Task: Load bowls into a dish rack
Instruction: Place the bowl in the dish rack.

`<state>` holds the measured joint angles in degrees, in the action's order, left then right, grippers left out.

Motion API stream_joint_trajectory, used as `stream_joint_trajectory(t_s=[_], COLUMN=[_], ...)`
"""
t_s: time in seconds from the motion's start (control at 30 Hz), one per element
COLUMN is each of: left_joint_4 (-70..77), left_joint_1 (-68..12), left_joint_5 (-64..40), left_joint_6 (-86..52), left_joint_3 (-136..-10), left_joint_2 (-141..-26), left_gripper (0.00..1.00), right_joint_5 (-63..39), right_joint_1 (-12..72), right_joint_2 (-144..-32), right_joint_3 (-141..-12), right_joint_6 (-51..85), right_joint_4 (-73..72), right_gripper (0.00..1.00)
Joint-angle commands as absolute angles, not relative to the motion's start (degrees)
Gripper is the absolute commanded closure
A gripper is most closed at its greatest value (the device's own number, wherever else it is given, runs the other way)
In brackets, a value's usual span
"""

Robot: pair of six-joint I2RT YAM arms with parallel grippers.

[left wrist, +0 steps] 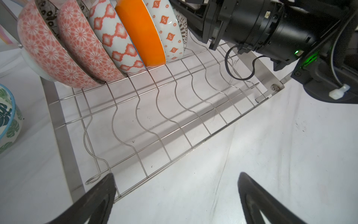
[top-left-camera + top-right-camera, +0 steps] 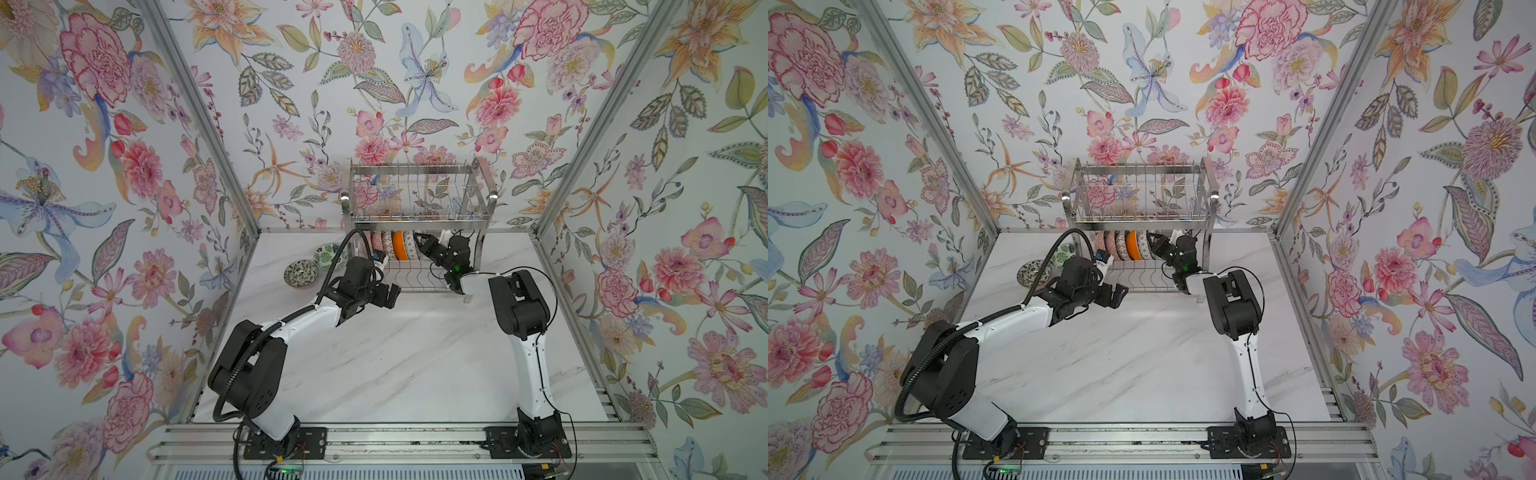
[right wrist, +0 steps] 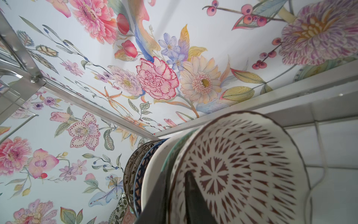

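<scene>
Your right gripper [image 2: 419,239] straddles the rim of the brown-patterned bowl [image 3: 242,170], clamped or not I cannot tell, standing it edgewise in the lower tier of the dish rack [image 2: 415,169] so the wires hold it, while your left gripper [image 1: 176,174] hangs open and empty before the rack.

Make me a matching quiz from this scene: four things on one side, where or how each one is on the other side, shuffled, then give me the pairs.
Column one:
1. orange bowl
2. green leaf bowl
3. brown-patterned bowl
4. left gripper

Column two:
A. open and empty, in front of the dish rack
B. on the table, beside the rack
C. on edge, mid-row in the rack's lower tier
D. last in the row, rim between the fingers of the right gripper

Pairs: 1-C, 2-B, 3-D, 4-A
</scene>
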<state>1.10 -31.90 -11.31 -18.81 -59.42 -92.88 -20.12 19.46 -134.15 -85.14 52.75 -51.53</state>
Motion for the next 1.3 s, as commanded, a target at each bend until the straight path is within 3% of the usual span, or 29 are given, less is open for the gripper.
stream_joint_trajectory(t_s=[0.0,0.17,0.37,0.73,1.27], left_joint_4=[0.37,0.22,-0.04,-1.54,-7.48], left_joint_1=[-32.17,-32.26,-32.21,-32.22,-31.04], left_joint_5=[-10.37,-10.28,-10.22,-9.09,2.74], left_joint_6=[-17.93,-18.0,-18.35,-19.25,-20.53], left_joint_3=[-60.64,-60.54,-60.68,-60.13,-52.49], left_joint_2=[-93.82,-93.69,-92.99,-90.77,-80.84], left_gripper=[0.01,0.01,0.01,0.01,0.01], right_joint_5=[-19.18,-19.08,-16.8,-16.34,-15.11], right_joint_1=[17.42,17.36,17.42,17.49,23.37], right_joint_2=[-132.28,-130.83,-127.37,-121.84,-112.22], right_joint_3=[-83.41,-82.3,-79.52,-74.55,-62.49], right_joint_6=[51.66,51.11,49.15,48.08,45.88], right_joint_4=[-52.82,-52.88,-51.81,-52.0,-53.74], right_gripper=[0.76,0.73,0.59,0.47,0.36])
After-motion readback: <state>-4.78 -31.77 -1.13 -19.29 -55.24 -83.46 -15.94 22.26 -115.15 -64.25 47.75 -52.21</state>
